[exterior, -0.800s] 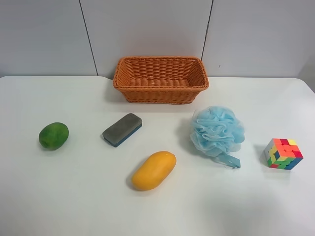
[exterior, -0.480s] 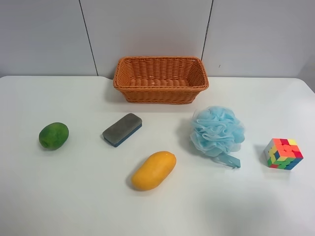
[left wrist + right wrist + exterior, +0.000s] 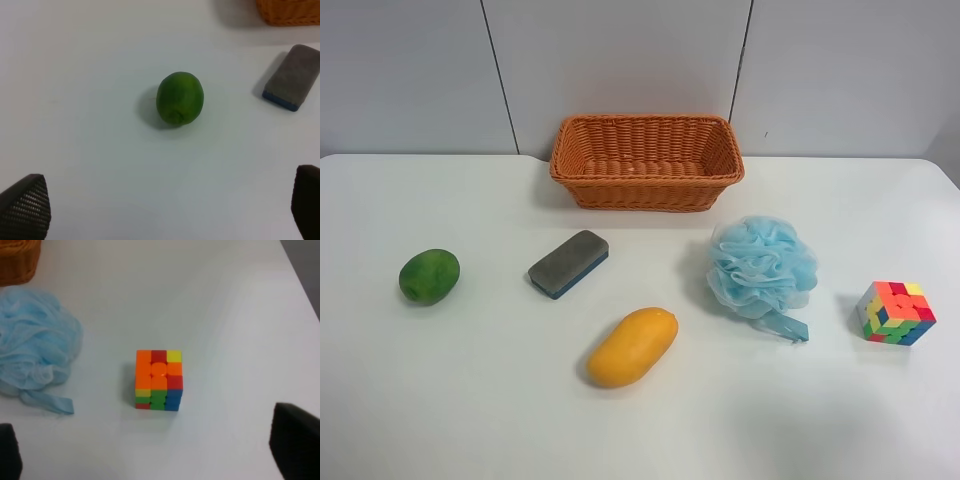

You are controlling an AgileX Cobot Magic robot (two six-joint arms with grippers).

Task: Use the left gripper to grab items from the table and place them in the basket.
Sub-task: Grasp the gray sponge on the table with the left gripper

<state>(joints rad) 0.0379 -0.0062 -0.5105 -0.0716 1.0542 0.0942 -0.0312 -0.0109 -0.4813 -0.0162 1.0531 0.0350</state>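
Observation:
The wicker basket [image 3: 647, 160] stands at the far middle of the white table [image 3: 470, 420]; it holds nothing that I can see. The eraser block [image 3: 568, 263] lies in front of it, the green mango [image 3: 429, 275] at the view's left, the yellow mango [image 3: 632, 346] nearer the front, the blue mesh pouf [image 3: 761, 268] and the multicoloured cube [image 3: 894, 312] at the right. My left gripper [image 3: 165, 210] is open and empty, above the table short of the green mango [image 3: 179, 98]; the eraser block [image 3: 291, 76] and a basket corner [image 3: 290, 12] also show. My right gripper [image 3: 152, 450] is open and empty, short of the cube [image 3: 158, 380].
A grey panelled wall [image 3: 620, 60] rises behind the table. The pouf [image 3: 35, 345] lies beside the cube in the right wrist view, and the table's edge [image 3: 300, 275] shows at the upper right, well away from the cube. Neither arm shows in the exterior high view.

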